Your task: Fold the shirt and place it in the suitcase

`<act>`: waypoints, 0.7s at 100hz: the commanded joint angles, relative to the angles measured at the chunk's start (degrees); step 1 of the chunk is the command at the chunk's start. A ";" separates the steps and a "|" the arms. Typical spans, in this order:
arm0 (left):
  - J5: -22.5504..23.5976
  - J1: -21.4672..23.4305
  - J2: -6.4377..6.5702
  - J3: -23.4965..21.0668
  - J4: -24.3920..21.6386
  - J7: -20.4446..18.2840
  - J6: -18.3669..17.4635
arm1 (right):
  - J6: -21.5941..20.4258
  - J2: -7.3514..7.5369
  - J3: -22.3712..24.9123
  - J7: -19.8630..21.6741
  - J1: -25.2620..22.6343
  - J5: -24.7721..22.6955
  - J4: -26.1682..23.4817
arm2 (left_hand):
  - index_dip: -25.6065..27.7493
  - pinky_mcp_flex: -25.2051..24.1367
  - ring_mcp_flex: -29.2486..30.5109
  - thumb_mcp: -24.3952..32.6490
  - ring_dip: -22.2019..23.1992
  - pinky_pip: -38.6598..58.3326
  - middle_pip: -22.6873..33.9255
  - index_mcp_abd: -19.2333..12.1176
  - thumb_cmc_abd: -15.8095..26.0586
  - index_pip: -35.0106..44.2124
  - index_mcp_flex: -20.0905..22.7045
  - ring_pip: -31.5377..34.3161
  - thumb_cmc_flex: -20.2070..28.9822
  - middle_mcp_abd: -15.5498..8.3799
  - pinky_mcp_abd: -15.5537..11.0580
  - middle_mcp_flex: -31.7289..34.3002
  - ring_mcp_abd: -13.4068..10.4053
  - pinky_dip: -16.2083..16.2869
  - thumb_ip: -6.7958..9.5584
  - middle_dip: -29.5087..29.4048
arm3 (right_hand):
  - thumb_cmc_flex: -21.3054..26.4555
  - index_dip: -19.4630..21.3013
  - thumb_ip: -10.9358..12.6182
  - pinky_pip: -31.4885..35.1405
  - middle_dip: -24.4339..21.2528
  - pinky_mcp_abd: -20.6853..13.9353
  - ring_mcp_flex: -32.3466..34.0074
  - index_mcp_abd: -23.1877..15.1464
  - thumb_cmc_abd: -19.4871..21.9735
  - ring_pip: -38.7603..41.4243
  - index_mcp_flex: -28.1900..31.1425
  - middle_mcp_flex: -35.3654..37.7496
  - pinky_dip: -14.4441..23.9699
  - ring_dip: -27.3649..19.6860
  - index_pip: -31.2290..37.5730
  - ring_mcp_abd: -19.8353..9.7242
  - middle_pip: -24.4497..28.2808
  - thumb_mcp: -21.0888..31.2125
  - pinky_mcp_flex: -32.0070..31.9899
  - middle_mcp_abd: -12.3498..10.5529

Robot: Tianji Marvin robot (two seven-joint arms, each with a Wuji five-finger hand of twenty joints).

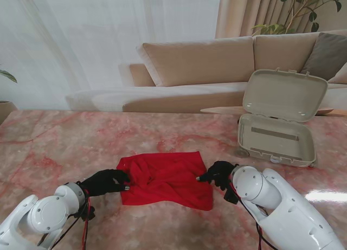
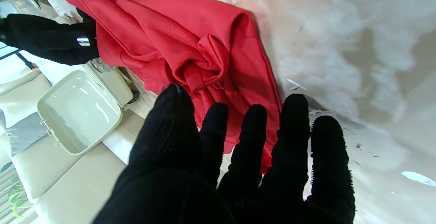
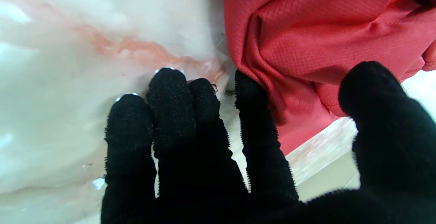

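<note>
You see the red mesh-knit shirt (image 1: 165, 178) bunched on the pink-veined marble table (image 1: 54, 147), near the open, beige hard-shell suitcase (image 1: 279, 120). Left hand (image 1: 105, 181) and right hand (image 1: 219, 173), black-gloved, flank it, fingers spread, grasping nothing.

Your stand view looks down from above the shoulders across the desk (image 1: 65, 147), facing the sofa (image 1: 217, 60), with the red shirt (image 1: 165, 179) as its landmark, well away from the lens. Your left wrist view sits close behind the left hand (image 2: 238, 169), looking along its fingers at the shirt (image 2: 190, 43) and past it to the suitcase (image 2: 80, 109). Your right wrist view presses closer, its right hand (image 3: 238, 155) at the shirt's (image 3: 323, 36) edge. All three views share that shirt; stand and left wrist views share the suitcase (image 1: 279, 120).
</note>
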 commanded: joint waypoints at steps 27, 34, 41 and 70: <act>-0.46 0.15 -0.11 0.69 0.67 0.02 0.21 | 2.86 -1.15 -3.27 -0.69 1.60 3.32 3.38 | -0.68 -0.18 -0.86 -0.98 -0.58 -0.71 -0.61 -0.32 2.36 -0.54 0.67 -1.55 -0.43 -0.23 0.64 -0.74 0.90 -0.66 1.02 -0.49 | 4.16 -0.42 2.70 2.29 2.15 -0.02 0.50 -0.51 -3.97 2.21 -0.21 -0.86 1.41 1.29 -1.25 -2.02 -0.01 -0.69 0.91 -0.37; -0.47 0.13 -0.11 0.70 0.70 0.03 0.19 | 3.43 -1.37 -3.74 -1.23 2.00 3.99 3.78 | -0.65 -0.18 -0.85 -0.99 -0.58 -0.73 -0.64 -0.39 2.38 -0.50 0.67 -1.56 -0.45 -0.27 0.64 -0.78 0.83 -0.66 1.01 -0.50 | 5.66 1.09 2.87 2.27 2.30 -0.09 0.56 -0.92 -4.15 2.48 -0.07 -0.88 1.33 1.17 1.01 -2.18 0.58 1.09 0.91 -0.59; -0.52 0.09 -0.13 0.74 0.76 0.10 0.18 | 3.81 -1.52 -4.03 -1.55 2.27 4.62 4.04 | -0.67 -0.24 -0.92 -0.99 -0.60 -0.77 -0.66 -0.34 2.41 -0.55 0.59 -1.62 -0.46 -0.27 0.73 -0.78 0.83 -0.67 1.01 -0.50 | 5.98 3.23 2.42 2.29 2.38 -0.09 0.66 -1.45 -4.70 2.73 -0.08 -0.63 1.29 0.98 3.90 -2.35 1.27 4.85 0.90 -1.12; -0.63 -0.12 -0.18 0.99 1.02 0.33 0.17 | 4.46 -2.32 -3.62 -3.39 1.84 7.45 4.06 | -0.67 -0.29 -0.91 -1.01 -0.60 -0.84 -0.70 -0.30 2.49 -0.61 0.58 -1.66 -0.51 -0.22 0.75 -0.83 0.77 -0.67 1.01 -0.50 | 14.16 1.58 -2.68 2.46 2.51 -0.35 1.94 -5.25 -6.87 3.82 -5.80 1.29 0.89 0.62 30.62 -3.11 3.63 6.96 1.45 -2.62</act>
